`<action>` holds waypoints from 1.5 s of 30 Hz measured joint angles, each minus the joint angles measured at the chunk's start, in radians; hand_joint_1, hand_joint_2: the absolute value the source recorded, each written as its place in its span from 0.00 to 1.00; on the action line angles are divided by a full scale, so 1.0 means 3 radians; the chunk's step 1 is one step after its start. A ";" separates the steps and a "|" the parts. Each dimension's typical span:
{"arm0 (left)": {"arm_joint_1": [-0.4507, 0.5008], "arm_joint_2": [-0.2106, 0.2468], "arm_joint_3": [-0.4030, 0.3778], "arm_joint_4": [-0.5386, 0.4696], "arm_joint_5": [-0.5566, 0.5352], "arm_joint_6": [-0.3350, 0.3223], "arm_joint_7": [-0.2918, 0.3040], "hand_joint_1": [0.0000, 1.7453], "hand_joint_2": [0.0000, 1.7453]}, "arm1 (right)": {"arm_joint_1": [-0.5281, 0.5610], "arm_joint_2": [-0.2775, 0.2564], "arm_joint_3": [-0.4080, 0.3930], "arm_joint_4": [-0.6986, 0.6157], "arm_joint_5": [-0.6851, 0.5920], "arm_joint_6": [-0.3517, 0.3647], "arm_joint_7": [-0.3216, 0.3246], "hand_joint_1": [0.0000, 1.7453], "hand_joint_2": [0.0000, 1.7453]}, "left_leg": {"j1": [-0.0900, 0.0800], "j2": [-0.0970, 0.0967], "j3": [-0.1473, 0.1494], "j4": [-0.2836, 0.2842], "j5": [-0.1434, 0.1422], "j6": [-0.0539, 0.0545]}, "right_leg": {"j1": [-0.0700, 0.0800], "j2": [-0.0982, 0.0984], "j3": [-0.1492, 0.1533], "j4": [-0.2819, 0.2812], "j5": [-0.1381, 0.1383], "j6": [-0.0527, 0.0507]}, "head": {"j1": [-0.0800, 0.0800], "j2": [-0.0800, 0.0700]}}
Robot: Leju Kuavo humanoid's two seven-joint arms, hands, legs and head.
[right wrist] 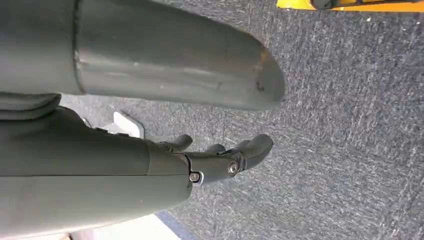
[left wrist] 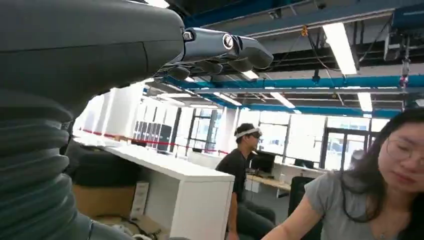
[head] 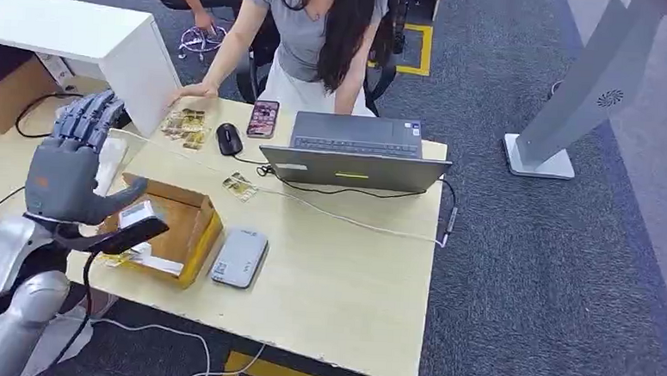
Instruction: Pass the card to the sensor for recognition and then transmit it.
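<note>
The left robot hand (head: 77, 162) is raised above the left end of the bench (head: 342, 283), fingers (head: 88, 119) stretched out and apart, thumb pointing toward the cardboard box — nothing in it as far as I can see. In the left wrist view those fingers (left wrist: 227, 47) point out into the room, toward the ceiling lights.

The right robot hand (right wrist: 220, 160) hangs over grey carpet (right wrist: 350, 125), fingers loosely extended and slightly apart, holding nothing.

The cardboard box (head: 177, 231) sits near the front left of the bench, open on top. A white card-like thing (head: 139, 213) rests at its near edge, just under the left thumb; can't tell for sure if that's the card. Just beside the box on its right lies a flat grey device (head: 240, 257), probably the sensor.

Further back there's an open laptop (head: 353, 155), a black mouse (head: 228, 138), a phone (head: 263, 119) with a pinkish-red screen, and some small gold-patterned packets (head: 185, 127). A thin cable (head: 354, 219) runs across the bench top.

A person in a grey top (head: 308, 32) sits behind the bench, one hand (head: 195, 90) resting near the packets. A second person sits further back in the left wrist view (left wrist: 240, 170).
</note>
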 joint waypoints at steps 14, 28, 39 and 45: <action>0.1366 -0.1712 0.2431 -0.1247 0.1547 -0.1737 -0.1688 0.00 1.00 | 0.0044 0.0167 -0.0193 -0.0417 0.0000 0.0181 -0.0086 0.00 1.00 | -0.0001 -0.0004 0.0005 0.0000 -0.0009 0.0009 | -0.0002 -0.0008 -0.0002 -0.0005 -0.0010 0.0007 | 0.0003 0.0000; 0.1644 -0.2525 0.2745 -0.0052 0.3709 -0.1782 -0.0275 0.00 1.00 | 0.0052 0.0233 -0.0303 -0.0673 0.0000 0.0242 -0.0078 0.00 1.00 | -0.0002 -0.0011 0.0008 0.0001 -0.0011 0.0011 | -0.0003 -0.0015 0.0001 -0.0006 -0.0012 0.0006 | 0.0002 0.0000; 0.1804 -0.2618 0.2320 0.0600 0.4945 -0.1379 0.0428 0.00 1.00 | 0.0051 0.0180 -0.0287 -0.0539 0.0000 0.0051 -0.0005 0.00 1.00 | -0.0005 -0.0011 0.0012 0.0001 -0.0011 0.0011 | -0.0005 -0.0015 0.0005 -0.0006 -0.0011 0.0006 | -0.0001 0.0000; 0.1867 -0.2657 0.1927 0.1338 0.5460 -0.1314 0.0725 0.00 0.00 | 0.0004 -0.0012 -0.0158 -0.0047 0.0001 -0.0333 0.0061 0.00 1.00 | -0.0006 -0.0013 0.0010 0.0002 -0.0012 0.0013 | -0.0007 -0.0016 0.0005 -0.0008 -0.0011 0.0007 | 0.0001 0.0000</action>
